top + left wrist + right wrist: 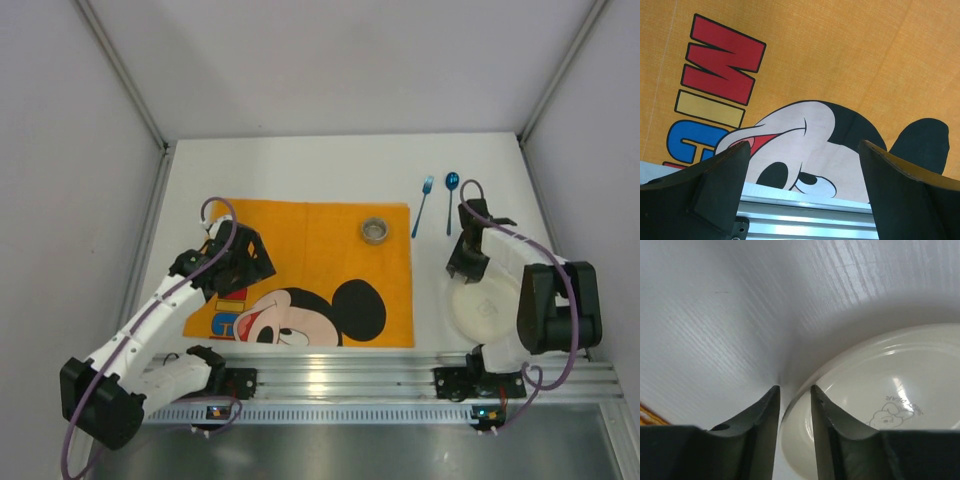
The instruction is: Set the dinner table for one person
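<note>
**White tabletop, plate rim pinched**

The dinner table [300, 165] lies under both grippers. The right gripper [795, 390] is narrow, its jaws straddling the cream plate [890, 390] rim and seemingly gripping it. The left gripper [800, 150] is wide and empty, with the orange placemat [840, 50] below it. Likely step: carry the plate to the placemat, off to the right gripper's left. Lift clear first and keep level, as the shallow pinch may slip.

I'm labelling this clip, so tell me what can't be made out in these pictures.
Plate: right arm covers its right side in the top view; frame edge cuts it in the right wrist view.
Right claw: straddles the plate rim; whether it grips is unclear, right wrist view.
Small round tin on the placemat: contents too small, top view.
</note>
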